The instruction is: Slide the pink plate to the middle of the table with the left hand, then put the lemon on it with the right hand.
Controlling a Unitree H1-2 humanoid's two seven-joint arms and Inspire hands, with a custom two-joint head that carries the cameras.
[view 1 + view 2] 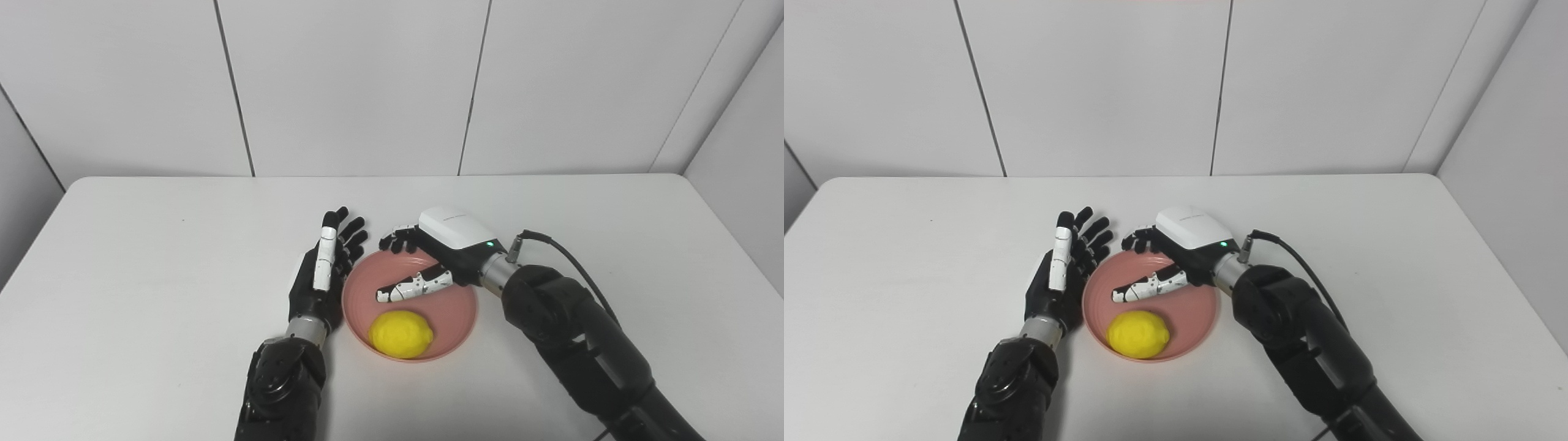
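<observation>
A pink plate (456, 315) sits near the middle of the white table, towards its front. A yellow lemon (400, 334) lies on the front part of the plate. My left hand (323, 269) stands open just left of the plate's rim, fingers spread and pointing away from me. My right hand (438, 251) hovers over the back of the plate, open, thumb stretched out above the plate's middle and apart from the lemon. Neither hand holds anything.
The white table (153, 257) reaches back to a panelled wall. My two forearms come in at the front edge on either side of the plate.
</observation>
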